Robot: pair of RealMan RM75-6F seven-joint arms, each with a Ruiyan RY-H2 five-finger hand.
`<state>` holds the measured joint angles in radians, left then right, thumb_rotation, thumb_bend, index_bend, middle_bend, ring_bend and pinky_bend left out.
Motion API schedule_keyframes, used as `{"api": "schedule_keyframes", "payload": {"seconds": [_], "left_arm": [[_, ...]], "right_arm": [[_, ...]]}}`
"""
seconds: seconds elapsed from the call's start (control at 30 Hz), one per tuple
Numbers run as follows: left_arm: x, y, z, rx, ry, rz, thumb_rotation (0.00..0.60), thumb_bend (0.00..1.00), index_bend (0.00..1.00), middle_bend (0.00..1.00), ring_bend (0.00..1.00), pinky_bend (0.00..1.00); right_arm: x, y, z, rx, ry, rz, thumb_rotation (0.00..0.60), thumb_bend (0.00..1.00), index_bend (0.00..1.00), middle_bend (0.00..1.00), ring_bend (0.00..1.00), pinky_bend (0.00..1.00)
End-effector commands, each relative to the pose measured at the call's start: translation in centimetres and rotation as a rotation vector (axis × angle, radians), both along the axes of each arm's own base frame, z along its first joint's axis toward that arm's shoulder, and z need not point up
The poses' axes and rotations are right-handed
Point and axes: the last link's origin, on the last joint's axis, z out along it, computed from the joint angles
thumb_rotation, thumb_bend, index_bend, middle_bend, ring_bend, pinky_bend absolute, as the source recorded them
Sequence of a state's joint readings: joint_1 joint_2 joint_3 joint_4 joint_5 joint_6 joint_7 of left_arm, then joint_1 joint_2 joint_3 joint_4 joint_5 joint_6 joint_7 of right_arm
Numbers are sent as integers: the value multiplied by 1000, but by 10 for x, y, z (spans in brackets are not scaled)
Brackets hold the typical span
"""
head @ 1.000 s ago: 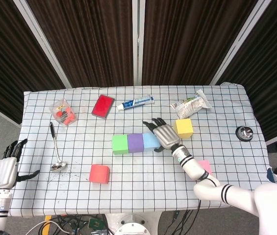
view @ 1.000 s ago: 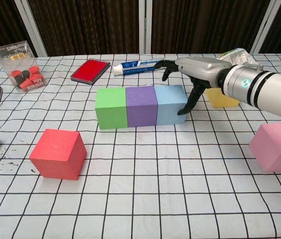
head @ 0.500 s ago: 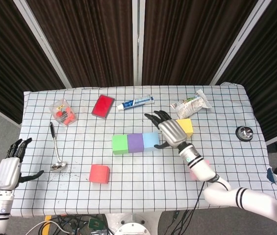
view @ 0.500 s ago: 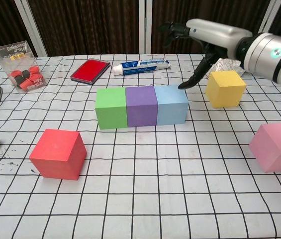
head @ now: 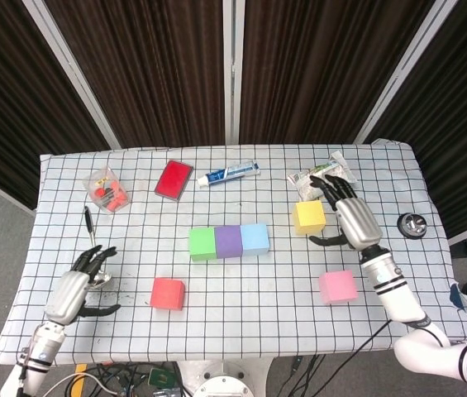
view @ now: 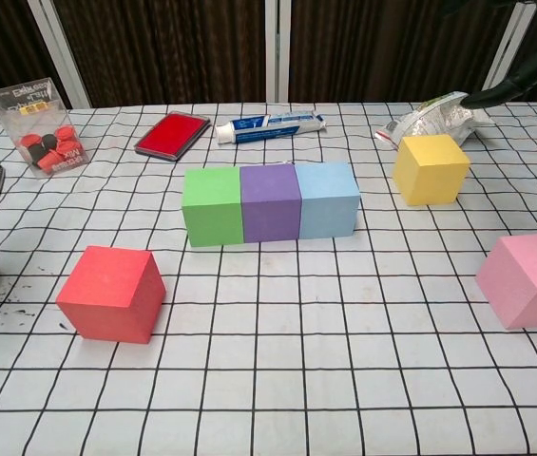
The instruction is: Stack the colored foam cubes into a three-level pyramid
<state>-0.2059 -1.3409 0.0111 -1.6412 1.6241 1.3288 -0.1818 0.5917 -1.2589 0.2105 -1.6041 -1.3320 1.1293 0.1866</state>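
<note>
A green cube (head: 202, 244), a purple cube (head: 228, 241) and a light blue cube (head: 254, 237) stand touching in a row mid-table; the chest view shows the same green cube (view: 213, 205), purple cube (view: 270, 201) and light blue cube (view: 329, 198). To their right a yellow cube (head: 308, 217) (view: 429, 168) stands alone. A pink cube (head: 337, 286) (view: 528, 279) sits front right, a red cube (head: 167, 294) (view: 111, 293) front left. My right hand (head: 350, 217) hovers just right of the yellow cube, fingers spread, holding nothing. My left hand (head: 76, 289) is over the front left of the table, fingers apart and empty.
A spoon (head: 92, 248) lies just beside the left hand. Along the back lie a clear box of orange pieces (head: 107, 188), a red flat case (head: 173, 179), a toothpaste tube (head: 228, 173) and a foil packet (head: 322, 175). A small metal object (head: 412, 224) sits far right.
My right hand has lifted away from the light blue cube and swung right, past the yellow cube. My left hand has come in from off the table's left edge to beside the spoon.
</note>
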Motion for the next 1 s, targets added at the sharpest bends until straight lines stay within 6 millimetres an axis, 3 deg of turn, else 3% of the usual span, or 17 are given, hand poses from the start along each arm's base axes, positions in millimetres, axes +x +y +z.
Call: {"api": "schedule_keyframes", "payload": {"seconds": [0.03,0.23,0.5,0.8,1.0], "left_arm": [[19,2,-21,-90,-12,-50,600,0,57,148,0,80],[30,0,-51,-163,-2,-64,600,0,57,148,0,79],[32,1,-79,-163,12,-72,600,0,57,166,0,81],[33,14,-95,-141,73,-117,600,0,57,177,0,81],[38,17,-94,-122,48,-117,600,0,66,263,0,81]], "right_arm": [[-15,5,15,-29,-15,-25,600,0,0,156,0,0],[-28,9,27,-51,-48,-42,600,0,0,156,0,0],[-34,6,26,-39,-57,-38,600,0,0,156,0,0],[-43,14,23,-36,-48,-47,600,0,0,156,0,0],[-52,22,21,-42,-49,-57,600,0,0,161,0,0]]}}
